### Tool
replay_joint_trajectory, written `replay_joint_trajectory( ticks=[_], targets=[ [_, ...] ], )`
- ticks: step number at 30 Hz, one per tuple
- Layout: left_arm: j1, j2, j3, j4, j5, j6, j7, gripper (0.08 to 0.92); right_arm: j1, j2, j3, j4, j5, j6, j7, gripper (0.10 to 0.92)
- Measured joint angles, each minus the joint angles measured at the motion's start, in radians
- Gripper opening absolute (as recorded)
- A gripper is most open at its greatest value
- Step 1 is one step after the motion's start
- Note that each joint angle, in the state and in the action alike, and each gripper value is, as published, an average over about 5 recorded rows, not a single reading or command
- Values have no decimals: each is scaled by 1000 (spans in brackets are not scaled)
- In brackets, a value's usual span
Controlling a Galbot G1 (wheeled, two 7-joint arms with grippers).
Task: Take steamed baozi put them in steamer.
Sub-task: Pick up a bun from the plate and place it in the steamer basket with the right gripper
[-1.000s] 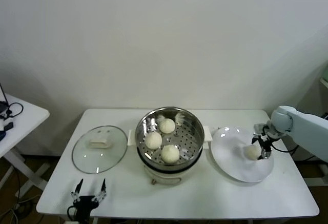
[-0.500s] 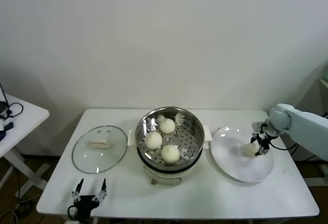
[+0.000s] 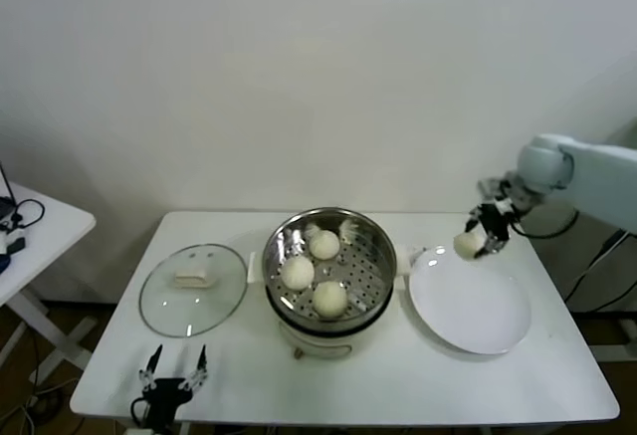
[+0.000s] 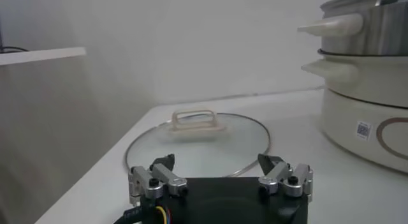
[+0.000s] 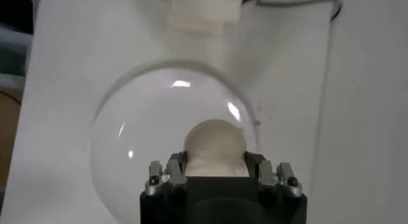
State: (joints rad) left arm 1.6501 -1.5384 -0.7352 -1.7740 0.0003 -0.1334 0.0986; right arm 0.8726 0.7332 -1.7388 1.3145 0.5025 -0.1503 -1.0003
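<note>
My right gripper (image 3: 476,239) is shut on one cream-white baozi (image 3: 465,246) and holds it in the air over the far-left rim of the white plate (image 3: 476,308). In the right wrist view the bun (image 5: 215,142) fills the gap between the fingers (image 5: 173,173), with the plate (image 5: 134,149) below. The steel steamer (image 3: 376,256) stands mid-table with three baozi inside (image 3: 323,244) (image 3: 297,273) (image 3: 330,299). My left gripper (image 3: 177,360) rests open at the table's front-left edge; the left wrist view shows nothing between its fingertips (image 4: 164,163).
The glass lid (image 3: 192,289) with its cream handle lies flat to the left of the steamer, just ahead of the left gripper (image 4: 220,164). A second white table (image 3: 40,226) stands off to the far left. A wall runs behind the table.
The right gripper closed on the baozi that lay on the plate, then lifted it up and toward the steamer. The plate now holds nothing. The left arm has not moved.
</note>
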Motion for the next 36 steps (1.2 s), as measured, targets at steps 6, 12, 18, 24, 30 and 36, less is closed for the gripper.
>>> replay_joint_trajectory(
  ticks=[6,12,18,24,30,36],
  targets=[
    [9,5,-1,-7,-7,-2,0,823,175,64,-64,132,149,-53,15,619],
    [5,6,0,-10,-10,-4,0,823,219,117,-55,228,228,-120,64,619],
    [-1,7,1,-9,-10,-4,0,823,156,164,-15,266,231,-176,124,619],
    [-5,7,1,-4,-10,-4,1,823,58,207,28,266,195,-210,171,621],
    [-9,8,-2,5,-12,-8,1,823,-35,244,68,238,152,-224,205,627],
    [-9,7,-3,10,-13,-9,1,823,-107,272,92,194,116,-226,220,626]
  ],
)
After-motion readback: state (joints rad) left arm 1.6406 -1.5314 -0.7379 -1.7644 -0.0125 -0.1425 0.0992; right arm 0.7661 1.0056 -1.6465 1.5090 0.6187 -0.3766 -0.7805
